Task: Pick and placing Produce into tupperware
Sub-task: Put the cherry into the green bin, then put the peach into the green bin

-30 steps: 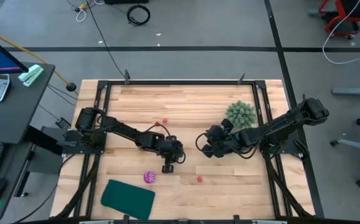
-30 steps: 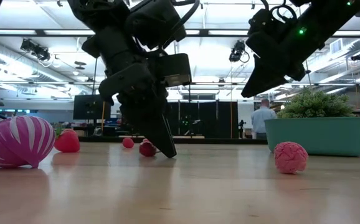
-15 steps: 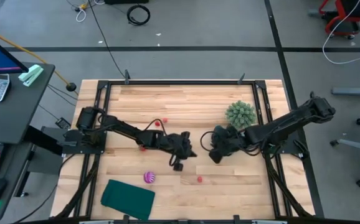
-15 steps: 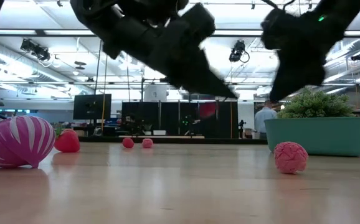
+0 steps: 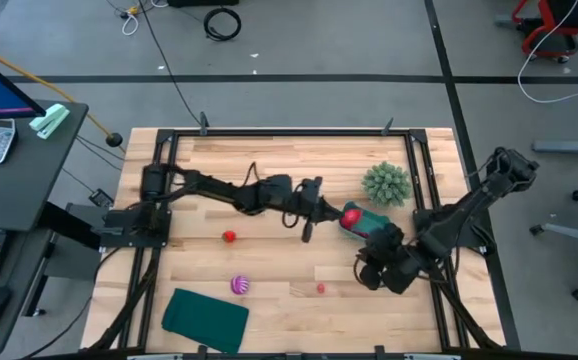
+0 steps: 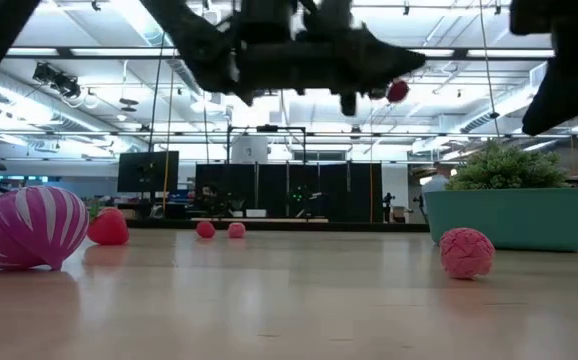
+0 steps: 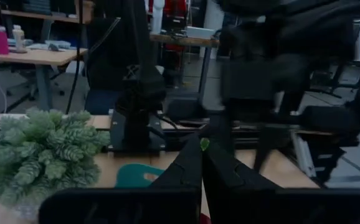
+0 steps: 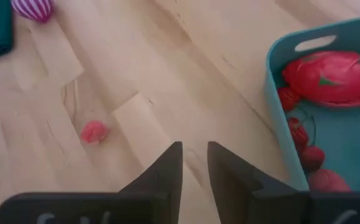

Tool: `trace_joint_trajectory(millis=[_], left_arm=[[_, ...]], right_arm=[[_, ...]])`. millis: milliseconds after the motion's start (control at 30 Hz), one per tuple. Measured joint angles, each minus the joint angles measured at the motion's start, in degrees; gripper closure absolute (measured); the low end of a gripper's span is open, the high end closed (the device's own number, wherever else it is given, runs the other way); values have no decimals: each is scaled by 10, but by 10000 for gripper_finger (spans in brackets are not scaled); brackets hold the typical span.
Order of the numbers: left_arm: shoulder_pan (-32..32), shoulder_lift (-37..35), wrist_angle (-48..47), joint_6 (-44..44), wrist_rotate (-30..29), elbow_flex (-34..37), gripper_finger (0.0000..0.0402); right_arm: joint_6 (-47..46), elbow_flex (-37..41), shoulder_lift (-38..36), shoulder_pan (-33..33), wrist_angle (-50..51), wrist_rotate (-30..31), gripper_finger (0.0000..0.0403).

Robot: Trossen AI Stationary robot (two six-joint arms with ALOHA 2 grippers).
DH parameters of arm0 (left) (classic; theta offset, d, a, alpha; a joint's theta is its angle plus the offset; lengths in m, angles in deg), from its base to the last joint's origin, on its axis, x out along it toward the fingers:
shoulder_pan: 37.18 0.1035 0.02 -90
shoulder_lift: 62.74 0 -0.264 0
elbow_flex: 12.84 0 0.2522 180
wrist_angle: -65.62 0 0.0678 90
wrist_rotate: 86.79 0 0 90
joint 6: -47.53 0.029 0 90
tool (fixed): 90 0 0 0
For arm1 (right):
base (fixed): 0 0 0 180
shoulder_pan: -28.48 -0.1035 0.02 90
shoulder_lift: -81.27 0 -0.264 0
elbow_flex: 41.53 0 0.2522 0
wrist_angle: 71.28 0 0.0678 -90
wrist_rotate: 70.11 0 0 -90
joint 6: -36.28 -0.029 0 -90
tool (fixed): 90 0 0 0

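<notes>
The left gripper (image 5: 307, 232) hangs above the table centre, fingers closed on a tiny red round piece (image 6: 397, 91), just at 9 o'clock of the small teal plastic tub (image 5: 367, 222). The tub holds a large pink-red fruit (image 8: 333, 77) and several small red pieces (image 8: 309, 157). The right gripper (image 8: 194, 163) sits at the tub's 6 o'clock, fingers narrowly parted, holding nothing. The purple-and-pink striped ball (image 5: 239, 285) lies at 7 o'clock of centre.

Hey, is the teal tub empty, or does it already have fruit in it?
Not empty. The teal tub already holds a big red fruit and several small red pieces, seen from the right wrist view.
</notes>
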Motion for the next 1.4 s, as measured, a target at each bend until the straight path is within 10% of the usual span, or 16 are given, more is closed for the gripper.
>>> trace_joint_trajectory(millis=[467,1400], left_arm=[[21,205,-90,-7,67,-220,393],[62,130,-221,-30,104,-218,315]], right_arm=[[6,0,-17,-91,67,143,323],[47,0,-18,-93,65,239,322]])
